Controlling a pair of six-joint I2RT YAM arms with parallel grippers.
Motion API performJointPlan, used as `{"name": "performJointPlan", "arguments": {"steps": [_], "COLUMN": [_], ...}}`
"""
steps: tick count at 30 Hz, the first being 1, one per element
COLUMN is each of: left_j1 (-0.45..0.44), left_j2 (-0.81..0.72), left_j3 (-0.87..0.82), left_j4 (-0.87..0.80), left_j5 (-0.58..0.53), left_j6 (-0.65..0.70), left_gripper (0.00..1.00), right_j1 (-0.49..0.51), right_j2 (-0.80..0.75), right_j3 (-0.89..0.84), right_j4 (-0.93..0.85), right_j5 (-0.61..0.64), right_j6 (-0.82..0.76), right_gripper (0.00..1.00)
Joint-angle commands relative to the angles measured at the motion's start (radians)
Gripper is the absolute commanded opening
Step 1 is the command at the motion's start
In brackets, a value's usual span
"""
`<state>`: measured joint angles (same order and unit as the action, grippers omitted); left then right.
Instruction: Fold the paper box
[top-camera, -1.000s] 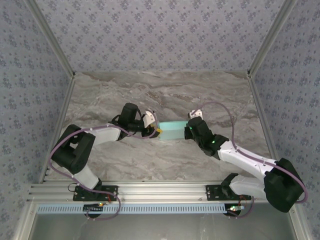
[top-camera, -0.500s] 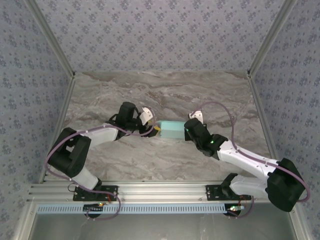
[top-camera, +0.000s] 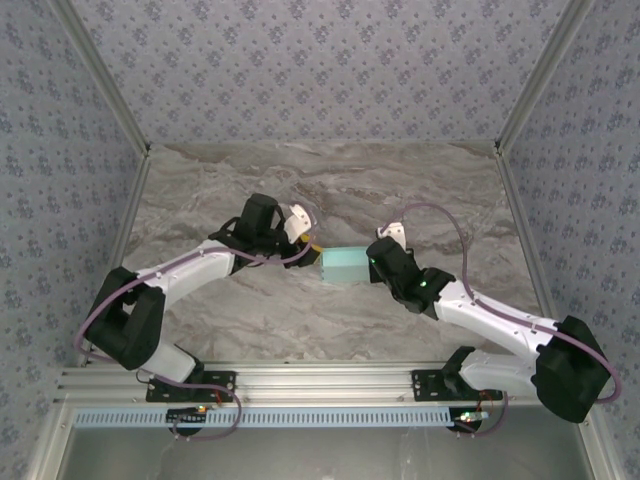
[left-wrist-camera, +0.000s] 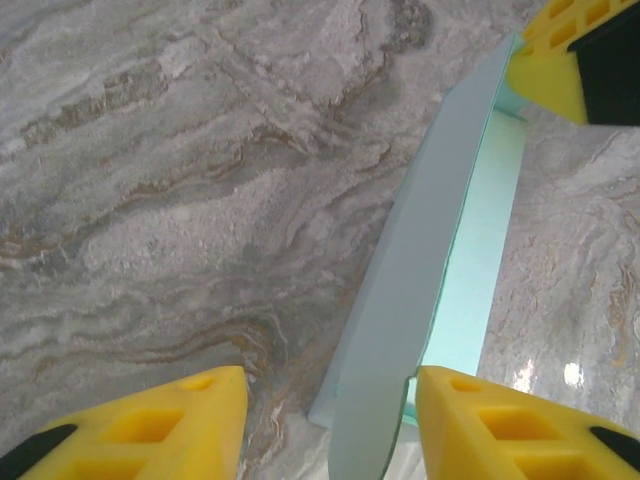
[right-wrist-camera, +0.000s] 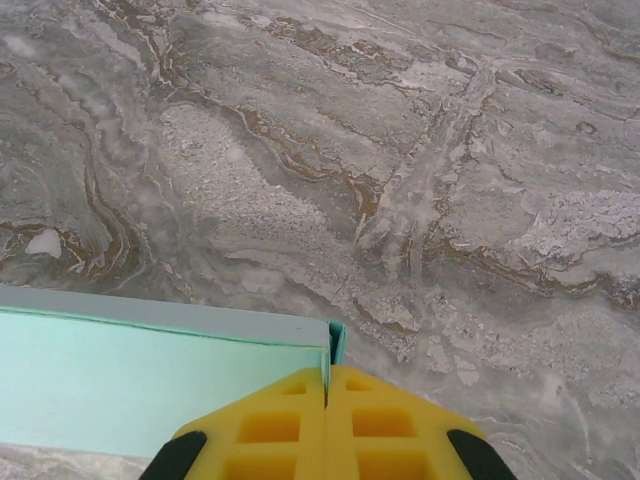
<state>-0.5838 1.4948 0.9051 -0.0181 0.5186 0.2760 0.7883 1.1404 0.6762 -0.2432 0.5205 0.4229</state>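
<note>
The paper box (top-camera: 345, 264) is light blue and lies mid-table between the two arms. My right gripper (top-camera: 373, 262) is shut on the thin wall at the box's right end; in the right wrist view its yellow fingers (right-wrist-camera: 280, 425) pinch that wall of the paper box (right-wrist-camera: 150, 370) at a corner. My left gripper (top-camera: 309, 241) is at the box's left end. Its jaws stand open in the left wrist view, and a raised flap of the paper box (left-wrist-camera: 400, 320) runs between the fingers (left-wrist-camera: 500, 425), close against the right one. The right gripper's fingers (left-wrist-camera: 555, 50) show at the box's far end.
The marbled table (top-camera: 330, 180) is ringed by patterned walls at the back and sides. A metal rail (top-camera: 320, 385) carrying the arm bases runs along the near edge. Open tabletop lies behind and in front of the box.
The left arm has raised its gripper a little and the gripper has shifted along the box's left end, its jaws widening and then narrowing. The box looks slightly shorter from above. The right gripper has kept its hold.
</note>
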Motion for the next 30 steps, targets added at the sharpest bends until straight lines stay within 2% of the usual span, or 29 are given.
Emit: {"name": "performJointPlan", "arguments": {"steps": [1, 5, 8, 13, 18, 25, 30], "left_j1": [-0.005, -0.008, -0.008, -0.014, -0.018, -0.021, -0.023], "left_j2": [-0.02, -0.02, -0.018, -0.018, -0.016, -0.016, -0.011], "left_j3": [0.034, 0.045, 0.049, 0.055, 0.061, 0.069, 0.069], "left_j4": [-0.097, -0.12, -0.124, -0.126, -0.132, -0.129, -0.134], "left_j5": [-0.025, -0.025, -0.025, -0.028, -0.04, -0.042, -0.048], "left_j6": [0.013, 0.018, 0.016, 0.006, 0.002, 0.0, -0.004], "left_gripper": [0.41, 0.25, 0.19, 0.16, 0.23, 0.24, 0.15], "right_j1": [0.008, 0.009, 0.009, 0.011, 0.012, 0.012, 0.014], "right_j2": [0.001, -0.001, -0.001, -0.001, -0.001, 0.007, 0.004], "right_j3": [0.028, 0.026, 0.026, 0.026, 0.026, 0.028, 0.028], "right_j4": [-0.031, -0.031, -0.031, -0.036, -0.037, -0.038, -0.04], "right_j5": [0.034, 0.034, 0.032, 0.033, 0.034, 0.027, 0.026], "right_j6": [0.016, 0.017, 0.017, 0.02, 0.02, 0.022, 0.025], "right_gripper": [0.01, 0.01, 0.01, 0.01, 0.01, 0.01, 0.01]}}
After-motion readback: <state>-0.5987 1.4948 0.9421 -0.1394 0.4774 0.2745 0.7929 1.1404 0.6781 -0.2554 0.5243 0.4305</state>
